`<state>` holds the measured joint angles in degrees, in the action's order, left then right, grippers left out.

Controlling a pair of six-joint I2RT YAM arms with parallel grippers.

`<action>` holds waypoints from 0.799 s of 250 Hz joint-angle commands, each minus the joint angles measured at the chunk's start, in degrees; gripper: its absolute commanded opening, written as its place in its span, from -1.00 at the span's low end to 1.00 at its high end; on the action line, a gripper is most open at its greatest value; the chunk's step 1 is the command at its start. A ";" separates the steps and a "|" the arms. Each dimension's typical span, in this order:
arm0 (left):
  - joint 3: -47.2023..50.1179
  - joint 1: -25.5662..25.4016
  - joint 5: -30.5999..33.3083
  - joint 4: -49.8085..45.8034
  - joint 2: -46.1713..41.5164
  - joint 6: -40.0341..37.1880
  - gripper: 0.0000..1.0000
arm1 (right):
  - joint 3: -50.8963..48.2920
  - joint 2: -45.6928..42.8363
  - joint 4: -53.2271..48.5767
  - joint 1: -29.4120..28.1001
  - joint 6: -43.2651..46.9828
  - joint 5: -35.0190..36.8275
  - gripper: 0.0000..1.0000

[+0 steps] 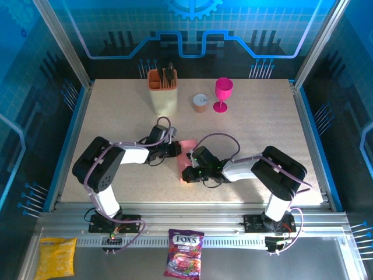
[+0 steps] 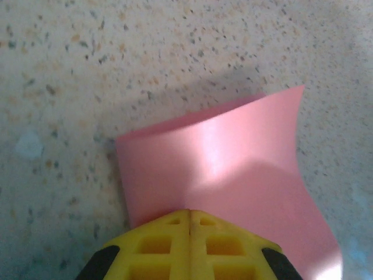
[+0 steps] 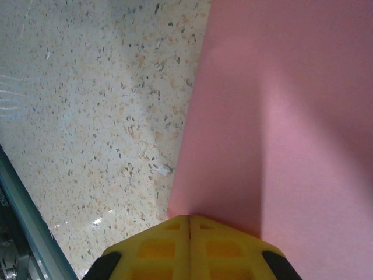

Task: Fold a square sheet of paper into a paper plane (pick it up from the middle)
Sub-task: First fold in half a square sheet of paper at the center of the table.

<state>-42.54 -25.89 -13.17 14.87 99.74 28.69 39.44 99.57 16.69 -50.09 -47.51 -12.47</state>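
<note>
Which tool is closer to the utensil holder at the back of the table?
Left. The left tool pinches the square sheet of paper in front of the utensil holder; the right tool pinches it further from the holder and offset right.

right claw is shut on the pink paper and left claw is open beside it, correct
No, the left claw is shut on the paper too; the left wrist view shows it closed on the sheet's edge. The right claw is shut on it, as you say.
</note>
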 commanded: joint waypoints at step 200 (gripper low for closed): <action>7.42 -5.93 4.63 1.64 -2.16 11.22 -1.00 | -0.46 5.35 -9.56 0.34 0.16 1.11 -1.00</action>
<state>-33.58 -31.81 -13.93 19.79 95.50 39.13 39.70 101.06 19.18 -50.09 -49.08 -12.91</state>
